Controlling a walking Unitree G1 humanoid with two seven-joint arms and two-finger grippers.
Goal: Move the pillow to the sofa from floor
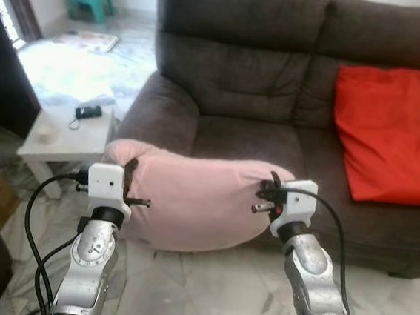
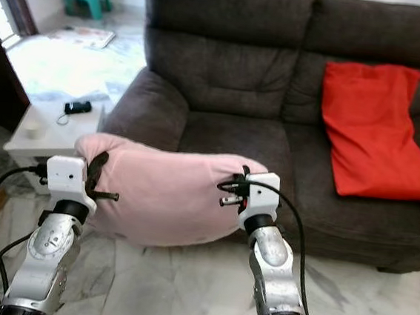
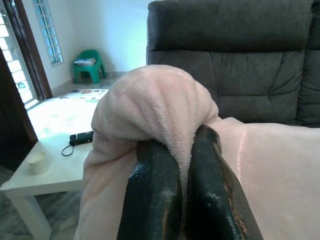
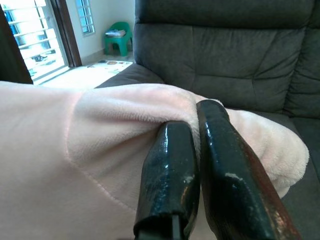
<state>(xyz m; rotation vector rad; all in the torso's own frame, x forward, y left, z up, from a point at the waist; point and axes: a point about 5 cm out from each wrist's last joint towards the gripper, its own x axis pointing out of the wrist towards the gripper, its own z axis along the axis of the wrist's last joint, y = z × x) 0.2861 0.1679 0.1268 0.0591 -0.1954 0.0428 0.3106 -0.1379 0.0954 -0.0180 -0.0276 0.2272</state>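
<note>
Pillow: pink, plush, hanging in mid-air at the lower centre of the head views, clear of the marble floor and just in front of the sofa.

Left gripper: pinching the pillow's left end; in the left wrist view its fingers are clamping a fold of fabric.

Right gripper: pinching the right end; its fingers are squeezing a ridge of fabric likewise.

Sofa: dark brown, filling the upper centre and right. A red cushion is leaning on the right seat; the left seat is lying bare.

Side table: white, left of centre, carrying a black device and a small cup.

Handling note: the step appears to be carrying the pillow forward over the seat edge. Both arms should be advancing level and together, since thin pinches of soft fabric could be slipping. Aim for the bare left seat, and release only once the pillow is resting on it.
</note>
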